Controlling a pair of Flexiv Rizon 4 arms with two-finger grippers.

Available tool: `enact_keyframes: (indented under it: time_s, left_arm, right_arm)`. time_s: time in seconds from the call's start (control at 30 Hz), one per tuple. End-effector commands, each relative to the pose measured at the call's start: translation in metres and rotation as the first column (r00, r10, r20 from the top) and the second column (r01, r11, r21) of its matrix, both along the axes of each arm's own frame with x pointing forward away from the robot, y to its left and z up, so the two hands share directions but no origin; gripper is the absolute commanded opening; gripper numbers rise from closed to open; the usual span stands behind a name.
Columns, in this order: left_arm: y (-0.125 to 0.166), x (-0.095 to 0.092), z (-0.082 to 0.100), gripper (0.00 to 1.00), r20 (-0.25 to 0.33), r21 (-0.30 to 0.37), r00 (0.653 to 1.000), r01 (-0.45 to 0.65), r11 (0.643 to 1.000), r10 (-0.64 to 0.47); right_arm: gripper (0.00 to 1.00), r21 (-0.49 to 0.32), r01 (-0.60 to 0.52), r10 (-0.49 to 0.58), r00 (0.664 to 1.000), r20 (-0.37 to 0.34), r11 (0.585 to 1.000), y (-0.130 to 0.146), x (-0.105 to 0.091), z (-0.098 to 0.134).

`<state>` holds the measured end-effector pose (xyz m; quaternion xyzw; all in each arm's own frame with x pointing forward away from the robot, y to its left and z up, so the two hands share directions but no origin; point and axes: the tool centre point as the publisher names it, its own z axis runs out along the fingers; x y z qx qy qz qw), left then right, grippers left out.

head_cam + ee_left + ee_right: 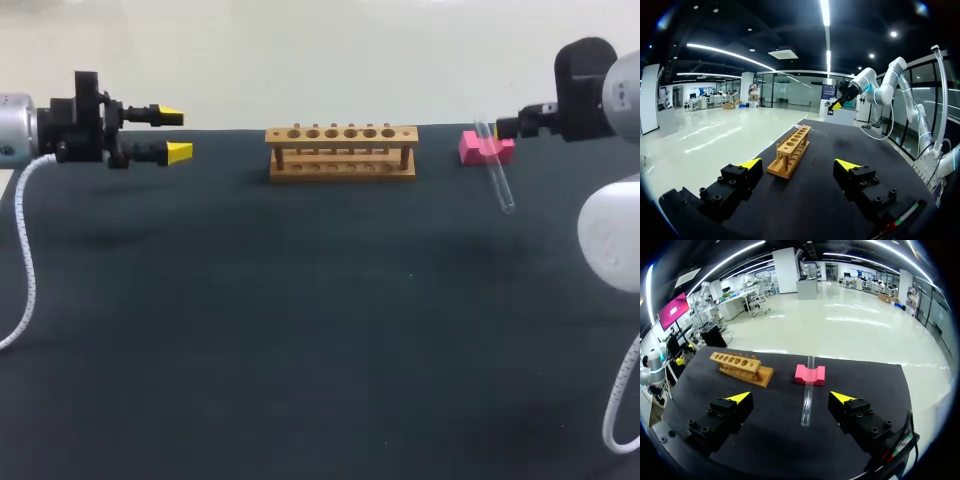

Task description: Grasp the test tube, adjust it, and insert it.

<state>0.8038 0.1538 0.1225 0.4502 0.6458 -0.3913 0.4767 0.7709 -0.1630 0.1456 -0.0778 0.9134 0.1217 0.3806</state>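
two open jaws: left gripper (176, 135) spread wide, parked aside; right gripper (790, 398) spread wide, empty.
test tube (807, 396): just ahead, ungrasped, propped on pink block (801, 374), likely for finger clearance.
rack (742, 368): farther, holes up.

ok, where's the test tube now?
Right side of the head view: the test tube lies propped on the pink block, right of the wooden rack, ahead of the open right gripper.
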Motion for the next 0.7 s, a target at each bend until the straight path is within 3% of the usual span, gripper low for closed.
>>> enact_keyframes:
  time_s: [0.03, 0.17, 0.43, 0.53, 0.7]
  left_arm:
    - [0.000, -0.002, -0.001, 1.00, 0.005, -0.002, 1.000, -0.006, 1.000, 0.006]
    - [0.000, -0.002, -0.001, 1.00, 0.005, -0.002, 1.000, -0.006, 1.000, 0.006]
    - [0.000, -0.002, -0.001, 1.00, 0.005, -0.002, 1.000, -0.006, 1.000, 0.006]
    - [0.000, -0.002, -0.001, 1.00, 0.005, -0.002, 1.000, -0.006, 1.000, 0.006]
    - [0.000, -0.002, -0.001, 1.00, 0.005, -0.002, 1.000, -0.006, 1.000, 0.006]
  right_arm:
    - [1.00, -0.122, 0.275, -0.261, 0.958, 0.123, 0.954, 0.007, 0.015, -0.014]
    - [1.00, -0.079, 0.279, -0.266, 0.952, 0.150, 0.957, 0.010, 0.024, -0.015]
    - [1.00, -0.084, 0.318, -0.297, 0.934, 0.200, 0.944, 0.007, 0.033, -0.020]
    - [1.00, -0.100, 0.321, -0.295, 0.932, 0.211, 0.942, 0.006, 0.037, -0.022]
    - [1.00, -0.204, 0.307, -0.269, 0.943, 0.197, 0.929, 0.005, 0.042, -0.031]
